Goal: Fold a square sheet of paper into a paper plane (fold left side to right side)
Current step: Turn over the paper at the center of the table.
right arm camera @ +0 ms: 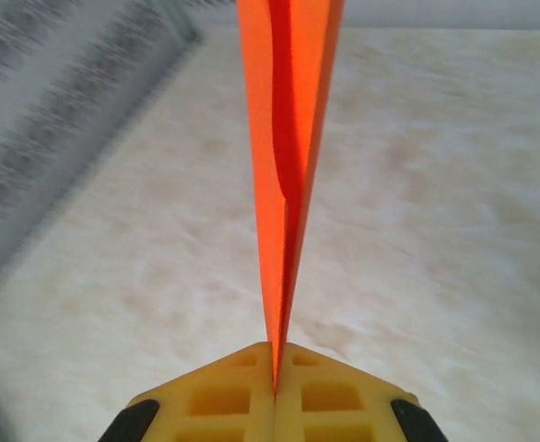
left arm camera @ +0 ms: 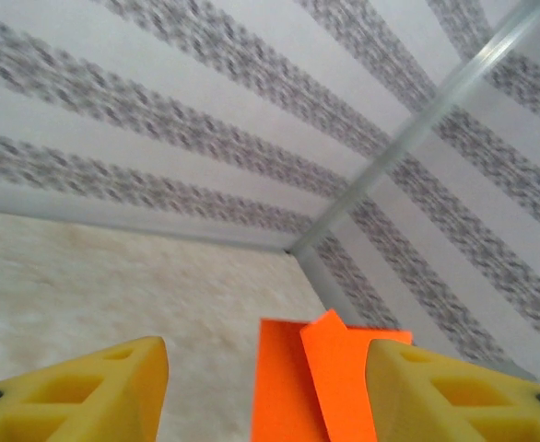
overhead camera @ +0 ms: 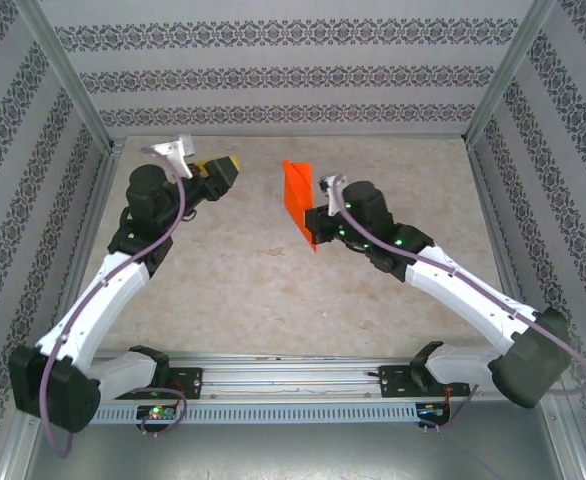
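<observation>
Right wrist: we see our right gripper [right arm camera: 275,354] pinching the folded bright orange paper sheet [right arm camera: 288,138] upright; our left gripper [left arm camera: 266,373] gapes wide.

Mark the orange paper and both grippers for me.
orange paper [overhead camera: 297,192], top view, middle of the upright folded sheet.
left gripper [overhead camera: 221,170], top view, between its yellow fingertips.
right gripper [right arm camera: 275,361], right wrist view, the seam where its fingertips pinch the paper's edge.
</observation>
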### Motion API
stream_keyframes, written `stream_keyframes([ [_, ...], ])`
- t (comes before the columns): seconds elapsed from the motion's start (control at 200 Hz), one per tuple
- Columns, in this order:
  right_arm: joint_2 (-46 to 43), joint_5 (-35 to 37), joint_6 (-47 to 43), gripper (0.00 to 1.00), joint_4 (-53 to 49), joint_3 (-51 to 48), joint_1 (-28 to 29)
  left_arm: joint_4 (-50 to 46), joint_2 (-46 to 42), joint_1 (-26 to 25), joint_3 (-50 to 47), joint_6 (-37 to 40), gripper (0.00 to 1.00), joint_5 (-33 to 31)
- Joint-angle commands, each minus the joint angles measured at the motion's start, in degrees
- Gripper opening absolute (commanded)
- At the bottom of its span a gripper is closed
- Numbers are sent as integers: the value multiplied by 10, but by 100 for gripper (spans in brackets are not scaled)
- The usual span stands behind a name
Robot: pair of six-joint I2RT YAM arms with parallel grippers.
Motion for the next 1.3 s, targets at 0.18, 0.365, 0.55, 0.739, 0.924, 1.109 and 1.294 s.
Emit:
stream_keyframes([
  [0.18, 204, 492, -27, 0, -345, 152, 124, -111, -86, 4, -39, 40, 61, -253],
  [0.365, 348, 546, 19, 0, -411, 228, 159, -112, -97, 5, -43, 37, 62, -269],
  [0.55, 451, 510, 38, 0, -423, 274, 166, -120, -95, 7, -41, 37, 63, -266],
  [0.739, 515, 425, 38, 20, -421, 302, 166, -123, -86, 8, -34, 36, 63, -251],
  [0.924, 502, 357, 48, 37, -381, 281, 162, -134, -62, 11, -12, 37, 64, -212],
  [1.109, 420, 258, 67, 56, -314, 216, 144, -134, -32, 16, 4, 24, 68, -157],
  [1.294, 304, 220, 87, 69, -257, 124, 126, -162, 11, 22, 28, 18, 74, -70],
])
